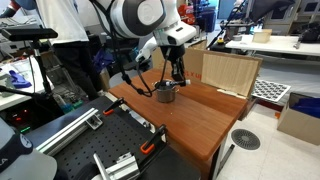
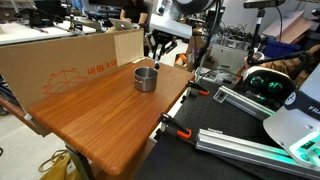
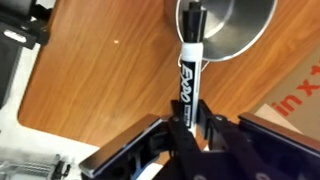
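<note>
My gripper (image 3: 187, 122) is shut on a white marker (image 3: 189, 72) with a black cap and black lettering. In the wrist view the marker's capped tip is over a round metal cup (image 3: 238, 25) that stands on the wooden table (image 3: 110, 70). In both exterior views the gripper (image 1: 177, 78) (image 2: 155, 55) hangs just above the cup (image 1: 165, 92) (image 2: 146, 78), near the table's far side. The marker (image 2: 156, 63) is held roughly level between the fingers, over the cup's rim.
A cardboard box (image 2: 70, 62) stands along one table edge, shown as a wooden-looking panel (image 1: 228, 70) in an exterior view. Orange-handled clamps (image 2: 178, 128) grip the table edge. Metal rails (image 1: 120, 165) and lab gear lie beside the table. A person (image 1: 70, 40) stands behind.
</note>
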You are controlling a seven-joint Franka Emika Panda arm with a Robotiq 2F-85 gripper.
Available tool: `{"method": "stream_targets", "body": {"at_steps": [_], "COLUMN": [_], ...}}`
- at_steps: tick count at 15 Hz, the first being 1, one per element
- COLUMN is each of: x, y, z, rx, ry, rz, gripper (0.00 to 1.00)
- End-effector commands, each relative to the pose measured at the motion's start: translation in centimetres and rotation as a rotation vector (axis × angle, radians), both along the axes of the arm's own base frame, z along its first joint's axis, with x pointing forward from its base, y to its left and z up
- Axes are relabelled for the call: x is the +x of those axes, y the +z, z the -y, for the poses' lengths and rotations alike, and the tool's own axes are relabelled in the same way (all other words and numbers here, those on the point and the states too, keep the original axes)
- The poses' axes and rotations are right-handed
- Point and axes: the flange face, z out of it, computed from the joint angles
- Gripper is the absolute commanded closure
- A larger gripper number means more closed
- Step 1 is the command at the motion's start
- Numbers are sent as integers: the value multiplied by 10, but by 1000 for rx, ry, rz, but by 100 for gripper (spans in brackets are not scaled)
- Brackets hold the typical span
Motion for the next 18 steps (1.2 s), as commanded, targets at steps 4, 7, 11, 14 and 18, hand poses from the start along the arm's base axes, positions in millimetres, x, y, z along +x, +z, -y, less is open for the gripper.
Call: {"method": "stream_targets", "body": {"at_steps": [4,7,11,14,18], "x": [13,20,24,24,23], "y": [9,9,0,-11,-21], "z": [-22,-34,-49,-59,-71], "rx": [-100,-142,-203,-253,-340], "ry": [-15,-25,-26,-20,0], "rz": [57,72,85,94,133], "gripper": [95,95,95,95,95]}}
